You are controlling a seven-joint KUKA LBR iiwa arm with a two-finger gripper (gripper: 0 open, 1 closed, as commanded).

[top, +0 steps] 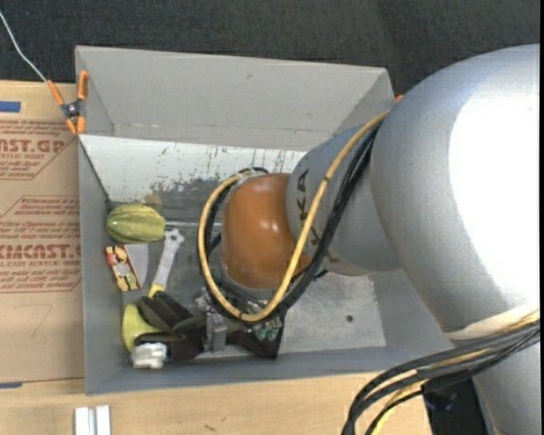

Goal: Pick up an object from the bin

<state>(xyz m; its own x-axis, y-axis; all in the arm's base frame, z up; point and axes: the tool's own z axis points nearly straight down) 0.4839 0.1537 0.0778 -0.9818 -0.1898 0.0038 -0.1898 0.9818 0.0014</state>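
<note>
My arm (471,188) reaches in from the right, bulky, grey and bent steeply downward. The orange cover (258,229) on my wrist faces up, with yellow and black cables (208,252) looped around it. My claw (219,326) hangs low beneath it, pointing down.

— What lies beyond the gripper (219,332)?
— Dark floor (254,7), with a thin white cable (14,33) crossing it far off to the left.
— And on its near side?
— A pale wooden tabletop (281,392), evenly lit.
</note>
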